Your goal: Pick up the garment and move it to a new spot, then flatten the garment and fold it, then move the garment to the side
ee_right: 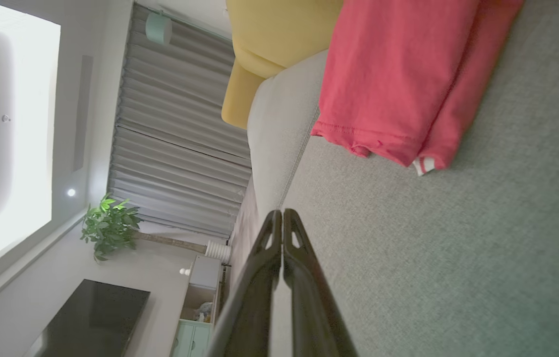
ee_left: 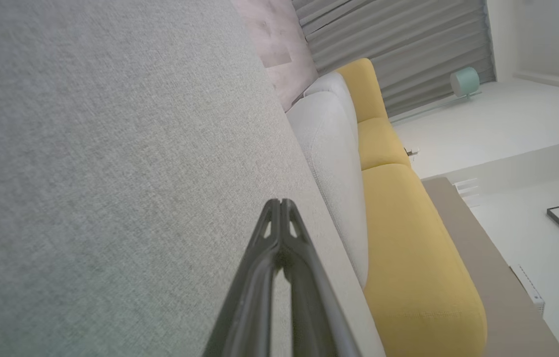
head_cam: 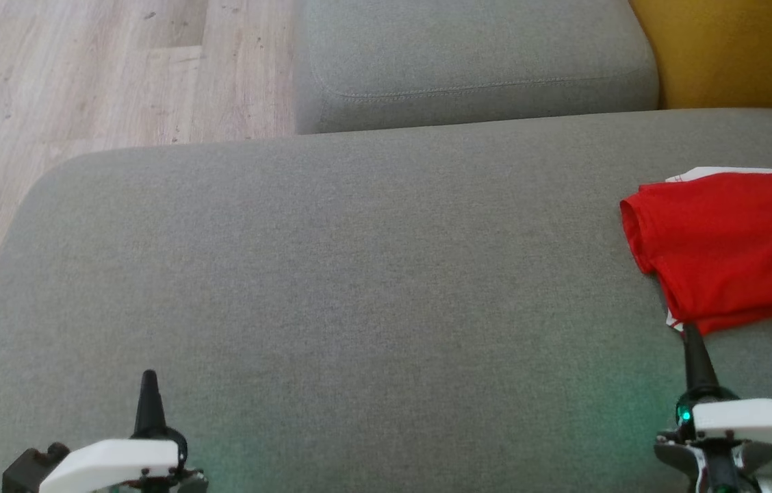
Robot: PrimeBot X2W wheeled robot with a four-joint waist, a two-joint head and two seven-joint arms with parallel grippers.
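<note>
Left end effector [head_cam: 148, 375] and right end effector [head_cam: 689, 332] are closed, empty; garment [head_cam: 728, 246] lies folded on cushion [head_cam: 358, 274].

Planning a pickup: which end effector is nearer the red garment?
Right. The right end effector is just short of the red garment; the left end effector is far left.

i'm looking at a wide grey sofa cushion [head_cam: 331, 274] spread out in front of me. the red garment [head_cam: 735, 246] lies folded flat on its right side, with white trim showing at its edges.
</note>
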